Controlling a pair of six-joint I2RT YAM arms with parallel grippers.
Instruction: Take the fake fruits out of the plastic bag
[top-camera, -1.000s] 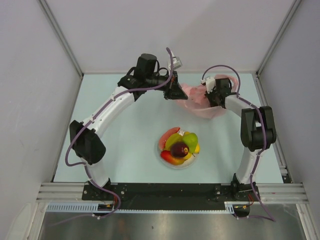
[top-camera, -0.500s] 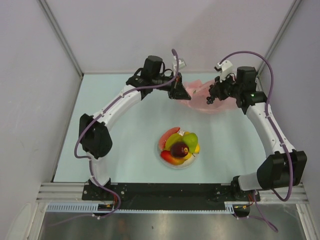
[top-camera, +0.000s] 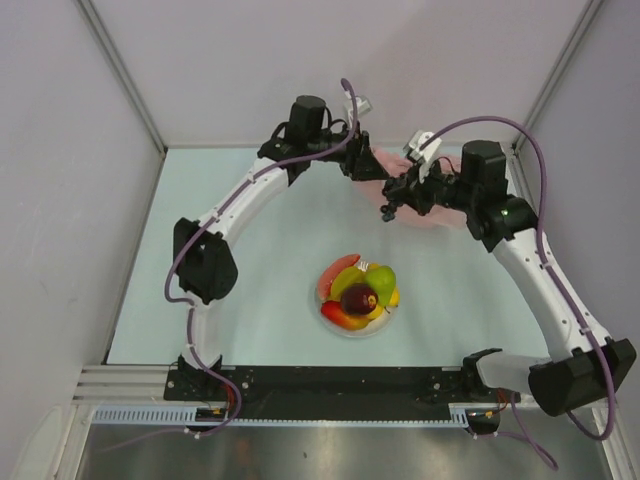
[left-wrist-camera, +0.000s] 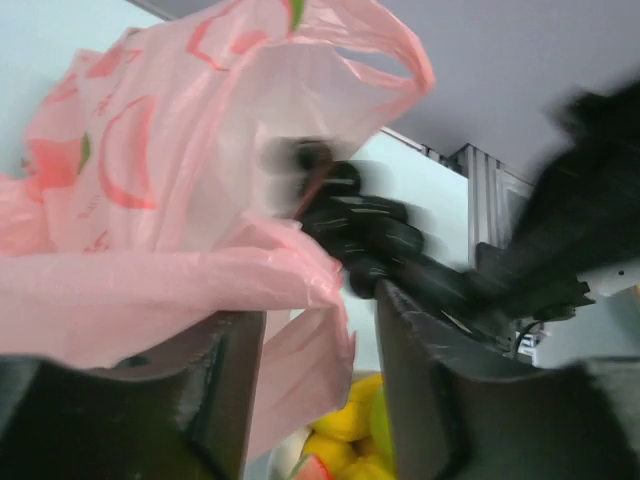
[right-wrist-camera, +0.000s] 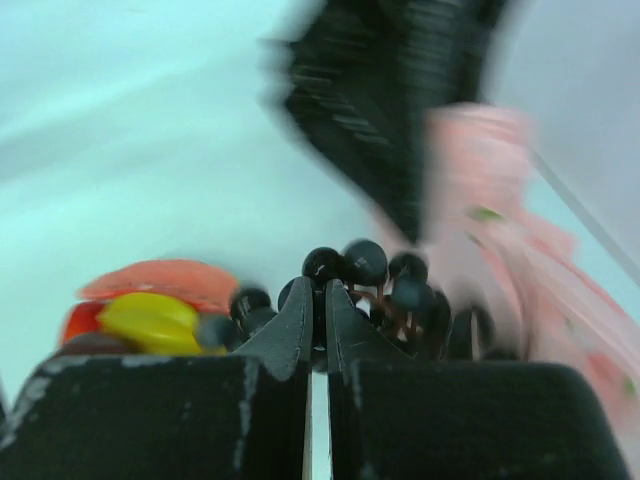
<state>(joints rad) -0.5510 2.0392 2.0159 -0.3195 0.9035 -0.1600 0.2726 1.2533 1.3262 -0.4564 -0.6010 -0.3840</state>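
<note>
The pink plastic bag (top-camera: 440, 212) lies at the back of the table; in the left wrist view the bag (left-wrist-camera: 150, 200) rises in front of the camera. My left gripper (top-camera: 366, 166) is open; its jaws stand apart, and a flap of bag film hangs loose between them (left-wrist-camera: 318, 330). My right gripper (right-wrist-camera: 315, 290) is shut on the stem of the dark purple grape bunch (right-wrist-camera: 385, 275), held in the air at the front side of the bag (top-camera: 389, 208). The other fake fruits (top-camera: 358, 293) are piled on a white plate (top-camera: 317, 300) mid-table.
Grey walls close in the table on the left, back and right. My left gripper's dark body (right-wrist-camera: 390, 90) hangs close above the grapes. Both arm bases stand at the near edge.
My left jaws have opened and let go of the bag's edge. The right arm has drawn the grape bunch out of the bag and carried it leftward.
</note>
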